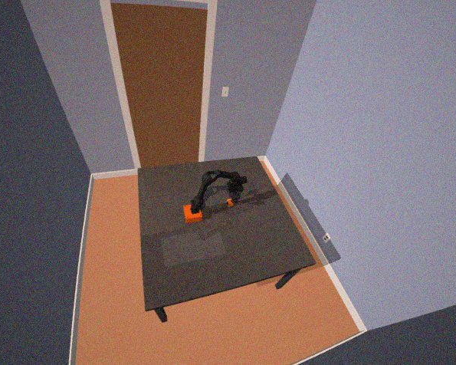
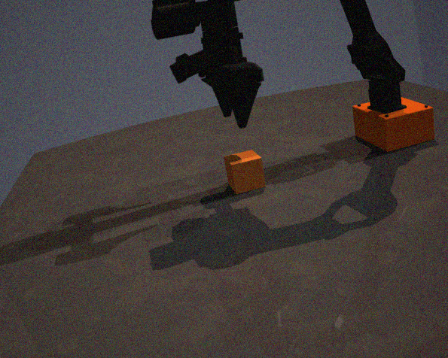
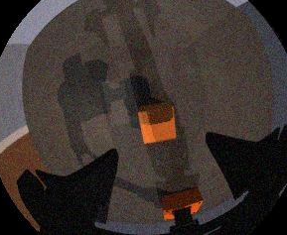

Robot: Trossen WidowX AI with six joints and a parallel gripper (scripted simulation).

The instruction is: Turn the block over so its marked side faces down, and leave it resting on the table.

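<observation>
The orange block (image 1: 231, 202) (image 2: 248, 176) (image 3: 161, 132) rests flat on the dark table (image 1: 259, 243) (image 2: 158, 307) (image 3: 224, 73). Its top is plain orange, partly in shadow, in the exterior view and the wrist view. A small dark patch shows on its side towards the arm's base in the top view; I cannot tell whether it is the mark or shadow. The side faces seen in the exterior view are plain, and the underside is hidden. My gripper (image 2: 234, 120) (image 3: 163, 146) is open and empty, pointing down above the block, with a gap between fingertips and block.
The arm's orange base box (image 1: 192, 215) (image 2: 409, 128) (image 3: 183, 202) stands on the table, to the right of the block in the exterior view. Shadows of the arm fall across the table around the block. The wall (image 1: 377, 156) rises beyond the table's edge.
</observation>
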